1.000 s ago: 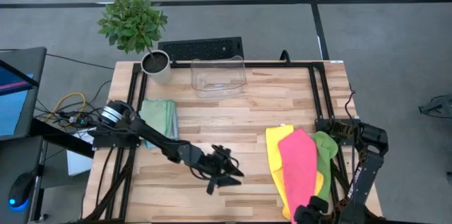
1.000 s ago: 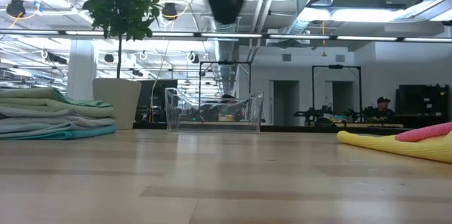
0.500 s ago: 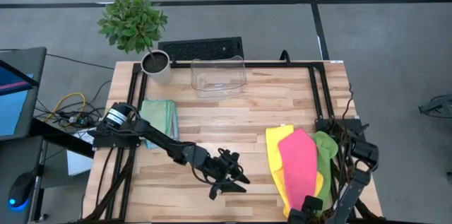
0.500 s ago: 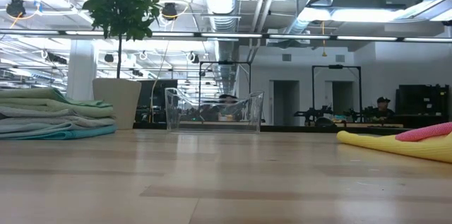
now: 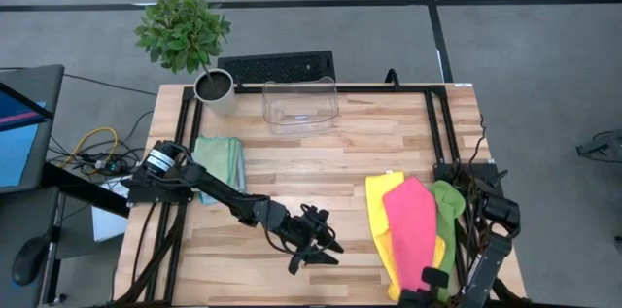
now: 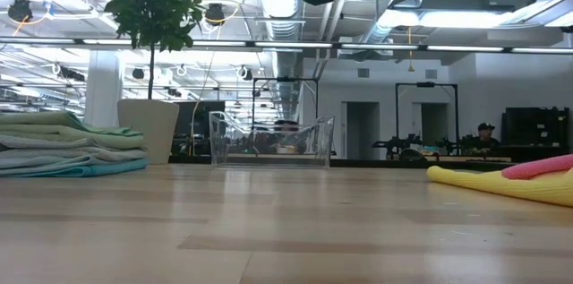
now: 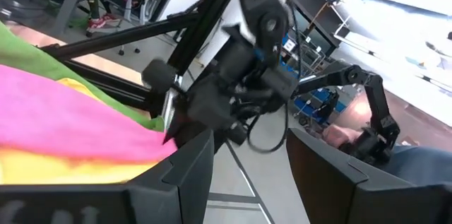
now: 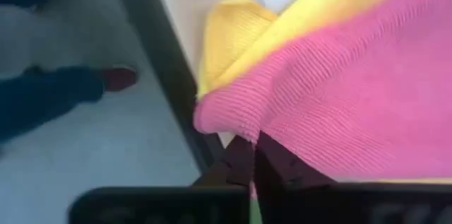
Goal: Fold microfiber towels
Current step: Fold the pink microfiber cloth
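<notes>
A pink towel lies on a yellow towel, with a green towel beside them, near the table's right edge. My right gripper stands over the pink towel's near end and is shut on it. A stack of folded towels rests at the left. My left gripper hovers open over the bare middle of the table, with nothing between its fingers. My right gripper pinches the pink towel's near edge, close to a corner, between its two fingers. The fingers come from above, pointing down. One layer or several, I cannot tell. The towel still lies flat on the yellow towel.
A clear plastic bin stands at the far edge, with a potted plant to its left and a keyboard behind. Black frame rails run along the table's sides. Bare wood lies between the two towel piles.
My right gripper has sunk toward the pink towel's near end, its arm folding lower over the table's right near corner. The towels have stayed where they were.
</notes>
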